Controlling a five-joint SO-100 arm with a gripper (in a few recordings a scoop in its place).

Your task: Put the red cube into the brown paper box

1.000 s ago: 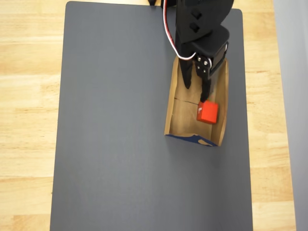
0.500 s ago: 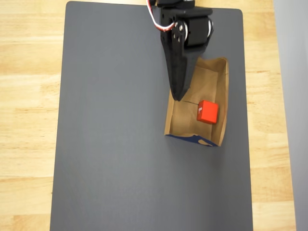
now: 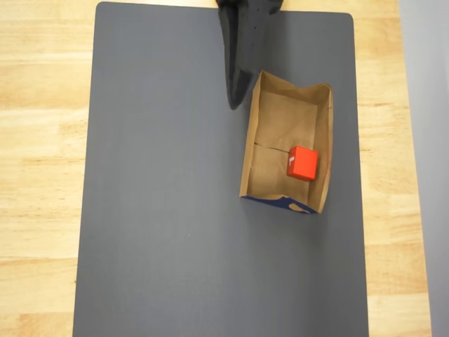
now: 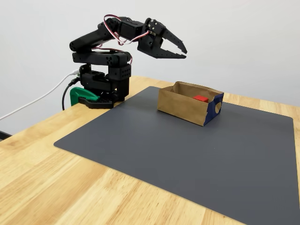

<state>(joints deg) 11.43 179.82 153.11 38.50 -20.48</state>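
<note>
While the red cube (image 3: 302,163) lies on the floor of the brown paper box (image 3: 259,168), close to the wall farther from the claw (image 4: 182,52) and toward the blue-printed end, nothing touches it. In the fixed view its top just shows over the box's creased rim. The box sits on a dark grey mat (image 3: 168,210), below and beyond the claw's tips. The claw hangs in the air, well clear of box and cube, its two fingers parted a little and empty. Behind the claw the black arm (image 4: 101,58) folds back to its green-clamped base at the edge of the wooden desk (image 4: 51,187).
</note>
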